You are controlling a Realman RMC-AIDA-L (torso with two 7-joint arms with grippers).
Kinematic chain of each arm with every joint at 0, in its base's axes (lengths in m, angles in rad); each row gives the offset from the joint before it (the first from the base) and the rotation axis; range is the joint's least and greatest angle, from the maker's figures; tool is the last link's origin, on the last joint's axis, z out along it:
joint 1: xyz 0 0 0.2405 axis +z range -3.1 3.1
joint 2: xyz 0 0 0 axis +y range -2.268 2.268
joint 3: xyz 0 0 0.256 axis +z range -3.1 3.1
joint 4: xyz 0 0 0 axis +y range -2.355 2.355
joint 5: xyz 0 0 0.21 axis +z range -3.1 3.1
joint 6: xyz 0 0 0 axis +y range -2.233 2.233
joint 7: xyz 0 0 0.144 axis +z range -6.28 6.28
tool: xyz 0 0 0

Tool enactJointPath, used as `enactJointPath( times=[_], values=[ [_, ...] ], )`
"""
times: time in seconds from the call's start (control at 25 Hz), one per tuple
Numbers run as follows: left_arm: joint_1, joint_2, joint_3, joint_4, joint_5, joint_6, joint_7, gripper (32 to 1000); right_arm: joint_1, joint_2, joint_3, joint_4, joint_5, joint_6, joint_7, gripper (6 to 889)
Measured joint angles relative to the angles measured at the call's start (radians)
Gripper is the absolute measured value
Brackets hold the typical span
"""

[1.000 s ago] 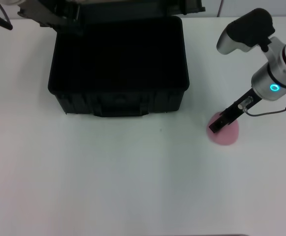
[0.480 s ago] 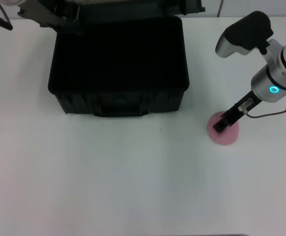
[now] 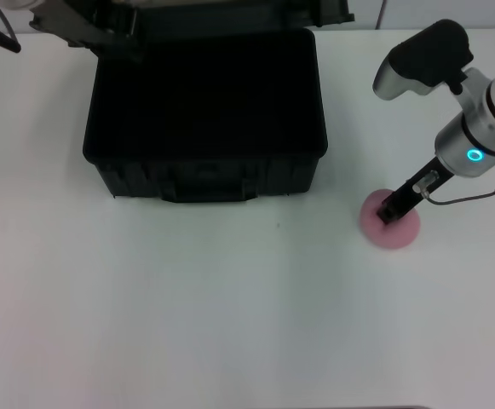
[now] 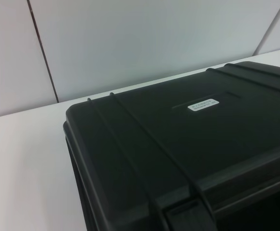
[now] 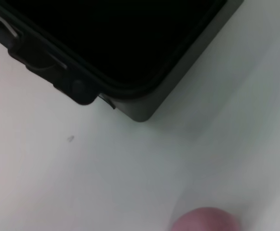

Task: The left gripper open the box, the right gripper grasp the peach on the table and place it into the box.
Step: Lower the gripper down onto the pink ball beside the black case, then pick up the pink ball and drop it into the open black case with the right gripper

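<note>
Two claws are at work. The right claw (image 3: 389, 213) is down on top of the peach (image 3: 390, 226), its black tip pressed into the fruit's upper side; whether its fingers have closed on the fruit cannot be told from the head view, and the right wrist view shows only a sliver of pink. The peach rests on the white surface (image 3: 230, 315), well apart from the box (image 3: 204, 119) and to the robot's right of it. The box stands open, its dark interior facing up, with its lid (image 4: 178, 125) raised at the far edge. The left claw (image 3: 77, 25) sits at that far left corner by the lid, apparently keeping it up; its fingers are too dark against the lid to read.

For the step in hand, a good grasp likely means the fingers straddling the widest part of the fruit and closing gently, since it looks soft and could bruise or squirt sideways. A straight lift, clear of the box's near wall, should come before any sideways travel, and the lid needs to remain up throughout.

Compared with a second ago, the right claw has shifted slightly toward the peach's centre and stayed at the same height, and the peach itself seems nudged a touch to the right. Box and lid are unchanged.
</note>
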Motion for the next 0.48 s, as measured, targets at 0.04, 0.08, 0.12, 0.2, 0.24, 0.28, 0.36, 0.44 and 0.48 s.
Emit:
enactJointPath(
  times=[0.04,0.08,0.12,0.2,0.24,0.28,0.36,0.44,0.48],
  values=[
    [0.000,0.0001,0.000,0.000,0.000,0.000,0.000,381,0.000,0.000,0.000,-0.002,0.000,0.001,-0.001,208],
    [0.001,0.0001,0.000,0.000,0.000,0.000,0.000,381,0.000,0.000,0.000,-0.003,0.000,0.002,-0.002,186],
    [0.001,0.0002,0.000,0.000,0.000,0.000,0.000,381,-0.001,0.000,0.000,-0.004,0.000,0.002,-0.003,165],
    [0.002,0.0003,0.000,0.000,0.001,0.000,0.000,381,-0.002,0.000,0.000,-0.005,0.000,0.003,-0.003,140],
    [0.002,0.0003,0.000,0.000,0.001,0.000,0.000,381,-0.002,0.000,0.000,-0.005,0.000,0.004,-0.003,136],
    [0.003,0.0003,0.000,0.000,0.001,0.000,0.000,381,-0.002,0.000,0.000,-0.006,0.000,0.004,-0.003,131],
    [0.003,0.0003,0.000,0.000,0.001,0.000,0.000,381,-0.002,0.000,0.000,-0.007,0.000,0.006,-0.003,123],
    [0.003,0.0003,0.000,0.000,0.001,0.000,0.000,381,-0.001,0.000,0.000,-0.008,0.001,0.013,-0.004,115],
    [0.003,0.0003,0.000,0.000,0.002,0.000,0.000,381,-0.002,0.000,0.002,-0.014,0.002,0.022,-0.007,111]
  ],
)
